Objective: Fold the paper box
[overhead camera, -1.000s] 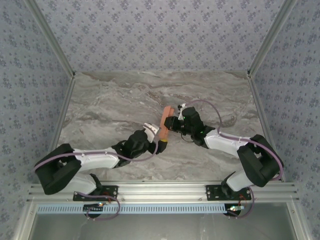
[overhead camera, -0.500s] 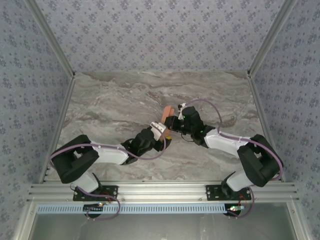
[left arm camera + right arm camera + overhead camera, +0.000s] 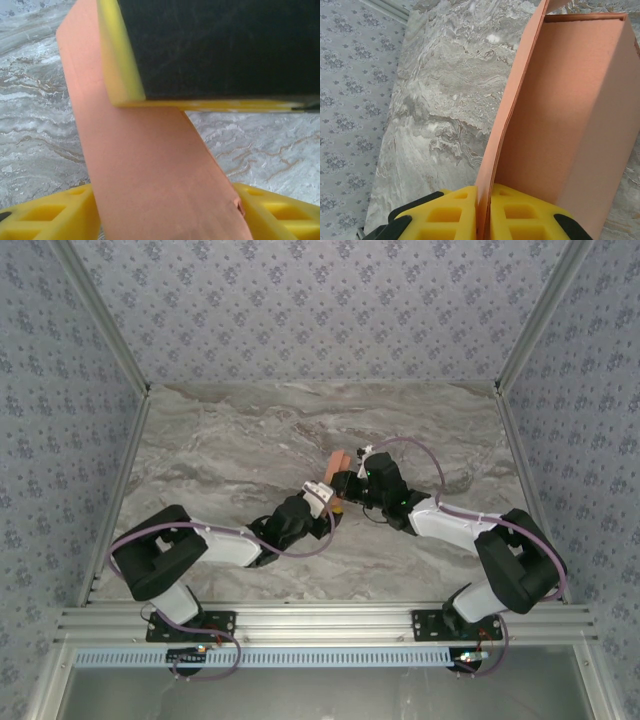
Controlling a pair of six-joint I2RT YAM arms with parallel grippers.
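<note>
The paper box [image 3: 336,468] is a salmon-orange card box held off the marble table near its middle. In the right wrist view my right gripper [image 3: 484,210] is shut on one thin wall of the box [image 3: 560,115], whose open hollow faces the camera. My right gripper [image 3: 347,483] meets the box from the right. My left gripper [image 3: 325,498] comes at the box's near end from the lower left. In the left wrist view the box [image 3: 150,165] lies between the yellow fingers of the left gripper [image 3: 167,215]. One finger stands on each side, and the box hides where they meet it.
The marble tabletop [image 3: 220,440] lies open all round the two arms. Patterned walls with metal posts [image 3: 105,330] close in the left, back and right. A metal rail [image 3: 320,625] runs along the near edge. A black and yellow finger of the right gripper [image 3: 210,50] crosses the left wrist view's top.
The left arm has reached forward and right, bringing its gripper up to the box's near end, and its jaws have narrowed around it. The right gripper and box have stayed put.
</note>
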